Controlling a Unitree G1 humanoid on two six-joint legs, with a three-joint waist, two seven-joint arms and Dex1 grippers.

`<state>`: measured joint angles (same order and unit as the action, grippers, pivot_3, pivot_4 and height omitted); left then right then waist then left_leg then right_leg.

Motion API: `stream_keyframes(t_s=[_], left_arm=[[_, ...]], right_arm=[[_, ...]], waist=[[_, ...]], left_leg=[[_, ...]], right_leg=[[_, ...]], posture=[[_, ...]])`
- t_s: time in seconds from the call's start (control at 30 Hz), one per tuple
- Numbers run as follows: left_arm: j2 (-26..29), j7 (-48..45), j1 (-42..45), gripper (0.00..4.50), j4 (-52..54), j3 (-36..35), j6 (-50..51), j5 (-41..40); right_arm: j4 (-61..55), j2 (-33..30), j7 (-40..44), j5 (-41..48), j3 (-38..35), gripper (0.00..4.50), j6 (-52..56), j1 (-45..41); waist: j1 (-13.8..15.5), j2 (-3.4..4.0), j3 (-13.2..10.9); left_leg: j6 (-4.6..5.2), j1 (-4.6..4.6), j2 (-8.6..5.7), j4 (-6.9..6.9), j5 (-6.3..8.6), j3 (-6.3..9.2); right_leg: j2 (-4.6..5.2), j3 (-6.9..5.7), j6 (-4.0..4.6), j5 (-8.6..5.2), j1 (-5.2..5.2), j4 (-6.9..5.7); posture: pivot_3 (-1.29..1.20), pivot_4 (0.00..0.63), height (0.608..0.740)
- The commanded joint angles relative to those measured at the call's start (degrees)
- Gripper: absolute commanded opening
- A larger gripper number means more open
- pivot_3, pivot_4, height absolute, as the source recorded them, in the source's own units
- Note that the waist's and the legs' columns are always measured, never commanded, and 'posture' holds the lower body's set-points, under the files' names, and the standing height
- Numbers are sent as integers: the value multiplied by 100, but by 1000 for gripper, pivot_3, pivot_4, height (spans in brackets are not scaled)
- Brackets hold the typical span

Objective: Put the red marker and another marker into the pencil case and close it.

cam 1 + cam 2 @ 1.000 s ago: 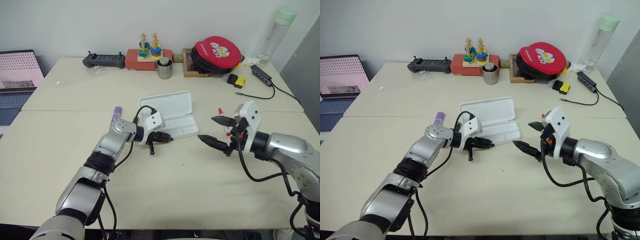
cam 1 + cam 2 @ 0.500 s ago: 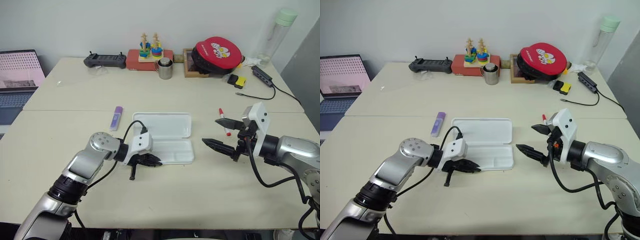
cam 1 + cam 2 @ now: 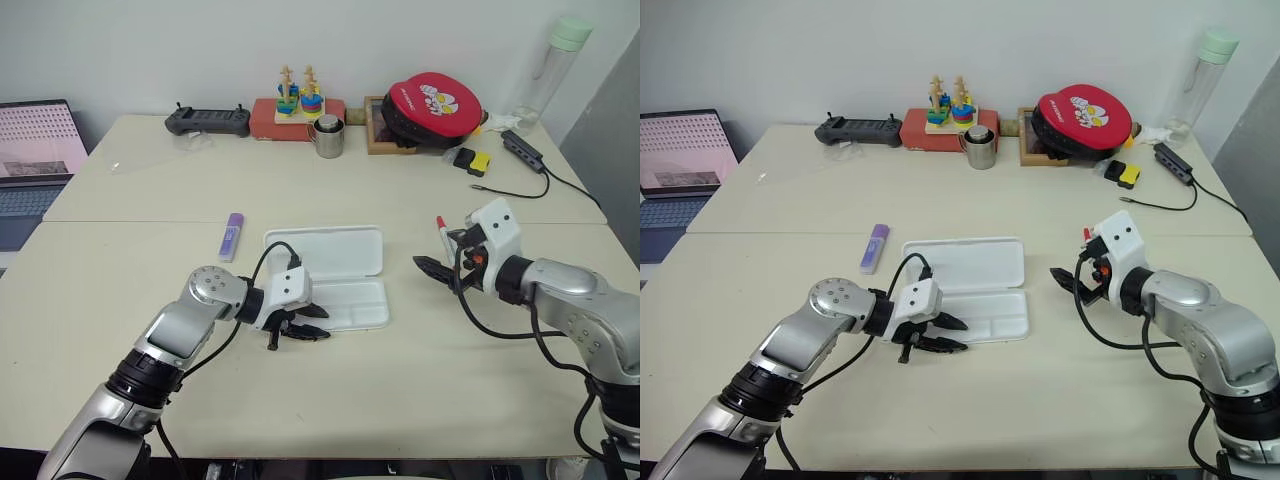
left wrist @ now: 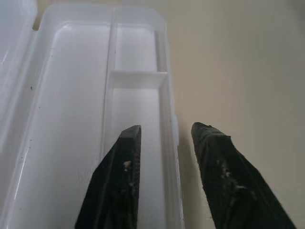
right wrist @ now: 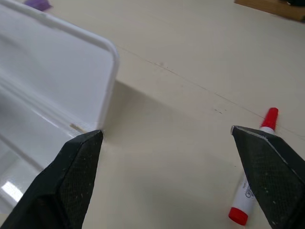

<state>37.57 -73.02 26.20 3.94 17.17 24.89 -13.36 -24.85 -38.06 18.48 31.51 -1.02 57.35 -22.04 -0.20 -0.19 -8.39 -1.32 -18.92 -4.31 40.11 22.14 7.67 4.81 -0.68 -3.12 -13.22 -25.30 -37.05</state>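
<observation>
The white pencil case [image 3: 340, 300] lies open in the middle of the table, its lid [image 3: 325, 248] folded flat behind the empty tray. My left gripper [image 3: 312, 324] is open at the tray's near left corner. In the left wrist view one finger [image 4: 121, 176] hangs over the tray and the other outside the rim. The red marker [image 5: 252, 191] lies on the table right of the case. My right gripper [image 3: 435, 252] is open wide just in front of it, holding nothing. The purple marker [image 3: 232, 236] lies left of the lid.
Along the far edge stand a game controller [image 3: 207, 121], a stacking toy on a red box [image 3: 297, 108], a metal cup [image 3: 328, 137], a red round pouch [image 3: 435, 103] and a bottle [image 3: 550, 65]. A power strip with its cable [image 3: 525, 152] is at far right, a laptop [image 3: 35, 150] at left.
The case has slid left and towards me and now lies square. My left gripper drew back with it and has opened. My right gripper moved towards the red marker.
</observation>
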Motion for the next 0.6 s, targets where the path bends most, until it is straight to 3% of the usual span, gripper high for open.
stream_keyframes(t_s=[0.03,0.17,0.3,0.4,0.6], left_arm=[[-260,330,459,2755,521,-706,627,-780],[-757,977,906,3550,555,-1074,951,-1096],[-1049,1473,1098,4382,465,-980,873,-850],[-1147,1659,1099,4477,430,-972,781,-805],[-1120,1781,1097,4500,396,-857,593,-656]], right_arm=[[420,279,-400,-377,-28,4500,105,-276],[1055,571,-586,-784,125,4500,0,-459],[1725,888,-931,-1199,180,4500,2,-676],[2016,1050,-1018,-1436,226,4500,-45,-736],[2055,1222,-1014,-1634,161,3020,12,-702]], waist=[[8,0,0],[0,-1,1],[-48,1,2],[-120,1,2],[-141,3,3]], left_leg=[[0,0,-1,0,0,2],[0,-1,-4,6,0,0],[0,2,-2,3,0,-7],[-1,3,-1,1,0,-7],[-1,4,-2,2,-1,-5]], right_leg=[[1,1,0,0,1,-1],[2,0,0,0,3,-2],[2,2,0,0,0,-4],[2,5,0,0,-2,-8],[3,5,0,1,-1,-7]], posture=[[0,150,740],[0,150,740],[0,150,740],[0,150,740],[0,150,740]])
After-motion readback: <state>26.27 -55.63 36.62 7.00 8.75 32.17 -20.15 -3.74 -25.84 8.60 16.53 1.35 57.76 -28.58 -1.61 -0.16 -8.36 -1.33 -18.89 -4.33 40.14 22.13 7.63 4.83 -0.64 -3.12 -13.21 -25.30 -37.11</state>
